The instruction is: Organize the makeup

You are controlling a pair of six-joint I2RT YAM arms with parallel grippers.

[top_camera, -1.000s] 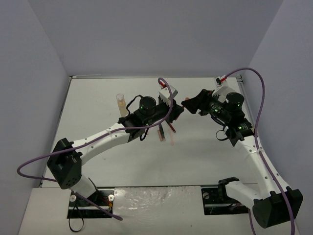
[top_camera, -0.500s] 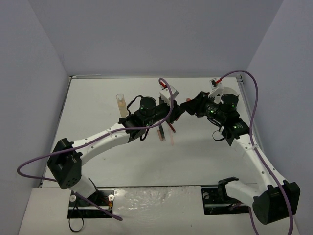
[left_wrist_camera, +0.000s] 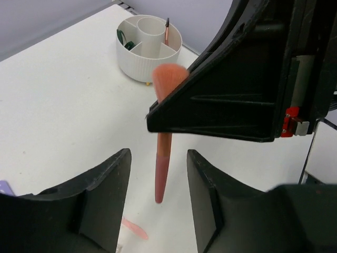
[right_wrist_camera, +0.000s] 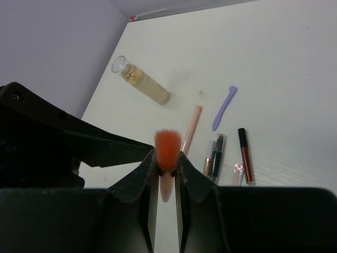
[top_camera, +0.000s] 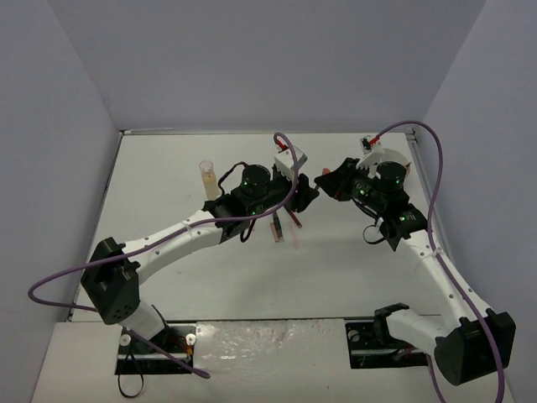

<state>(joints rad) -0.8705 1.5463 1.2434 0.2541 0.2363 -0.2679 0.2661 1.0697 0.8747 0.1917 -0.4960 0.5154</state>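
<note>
Makeup brush (right_wrist_camera: 167,147) is pinched tight by the right gripper (right_wrist_camera: 167,164), up in the air. The left gripper (left_wrist_camera: 158,158) is spread wide on both sides of the handle, not touching it. Sticks (right_wrist_camera: 217,153) lie on the table (right_wrist_camera: 284,63) near a bottle (right_wrist_camera: 145,84).

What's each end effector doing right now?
Left end effector: open, holding nothing.
Right end effector: closed on the makeup brush.

Probably a robotics lab: a white table (top_camera: 159,168) boxed in by bare grey walls (top_camera: 268,59)
</note>
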